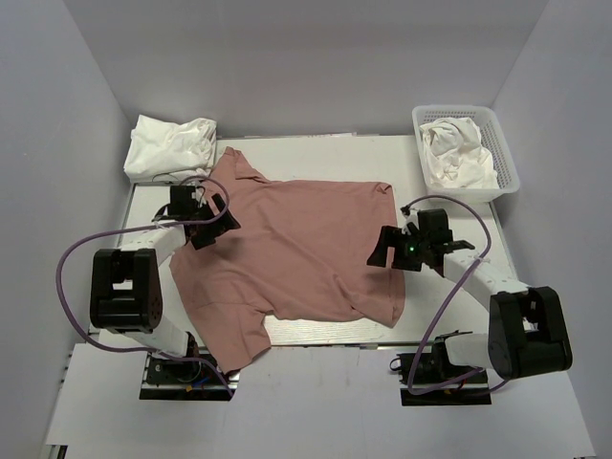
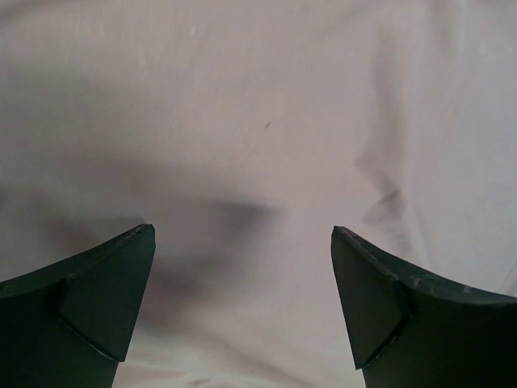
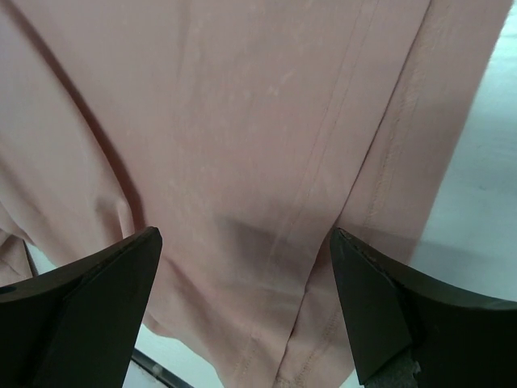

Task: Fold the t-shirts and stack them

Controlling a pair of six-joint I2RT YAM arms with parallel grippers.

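Looking from above, found the dusty-pink t-shirt (image 1: 306,244) spread open over the middle of the table (image 1: 316,148). Noted one sleeve (image 1: 234,164) at the far left, and the other at the near left, reaching the near edge of the table.

Found the left gripper (image 1: 212,222) just above the left part of the shirt, between the two sleeves, with the claw wide and holding nothing. Saw in the left wrist view both fingers (image 2: 89,307) well apart over smooth cloth, with a soft shadow under them.

Found the right gripper (image 1: 382,251) over the right edge of the shirt, with the claw also wide and empty. Saw in the right wrist view the stitched hem (image 3: 396,137) between the fingers, and bare table just to the right of it. Could not tell whether any fingertip touched the cloth.

Noted a pile of white t-shirts (image 1: 172,145) at the far left corner, just beside the far sleeve. Noted one more white t-shirt (image 1: 459,155), crumpled inside the basket (image 1: 513,174) at the far right, apart from the pink shirt.
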